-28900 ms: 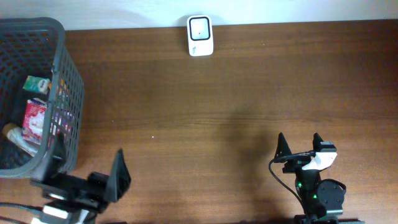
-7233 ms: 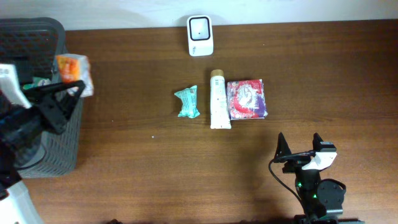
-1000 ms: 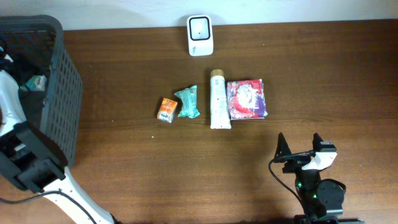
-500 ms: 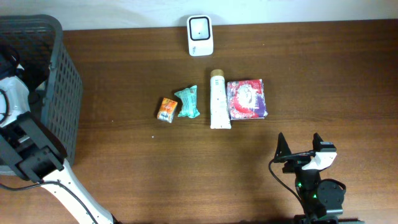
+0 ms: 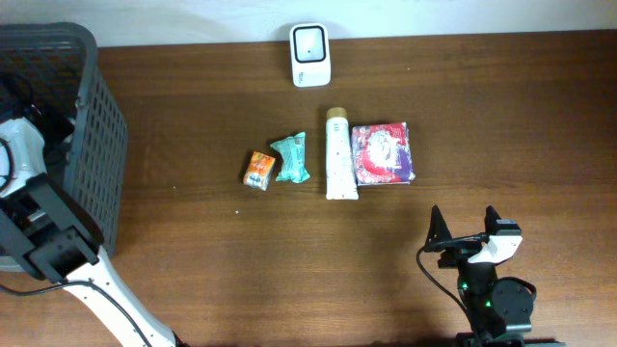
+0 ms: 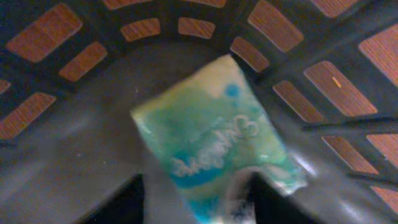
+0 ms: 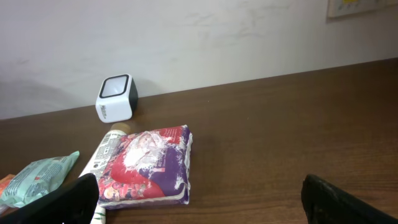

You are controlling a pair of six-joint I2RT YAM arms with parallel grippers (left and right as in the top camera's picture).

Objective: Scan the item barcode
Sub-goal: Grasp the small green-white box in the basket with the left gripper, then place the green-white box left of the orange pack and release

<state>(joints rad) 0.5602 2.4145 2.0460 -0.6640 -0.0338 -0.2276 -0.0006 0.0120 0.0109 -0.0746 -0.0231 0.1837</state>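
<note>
**Left arm down in the basket, nose right up against a pouch**

My left gripper (image 6: 199,194) is deep inside the grey basket (image 5: 99,120). Its fingers (image 6: 157,190) are just two dark blurs at the bottom of the wrist view, one on each side of the lower edge of a soft pouch (image 6: 211,137). I honestly can't tell if they're clamped on it or only bracketing it, it's too smeared. The pouch is flat and roughly rectangular, printed in teal, white and pale yellow with a scripty logo. It lies on the basket's smooth dark floor, right by the lattice wall, with brown wood showing through the holes.

Out on the wood-grain table (image 5: 501,106) there's a row. First is a small orange packet (image 5: 257,170), touching a crinkly teal packet (image 5: 290,159). Next is a white tube (image 5: 336,159) with a tan cap. Hard up against the tube is a squarish, glossy red-and-purple pack (image 5: 383,153). The white, rounded scanner (image 5: 309,55) sits at the far edge, just beyond the tube's cap.

The right gripper (image 5: 463,226) is parked at the near edge, fingers wide apart, holding nothing.
</note>
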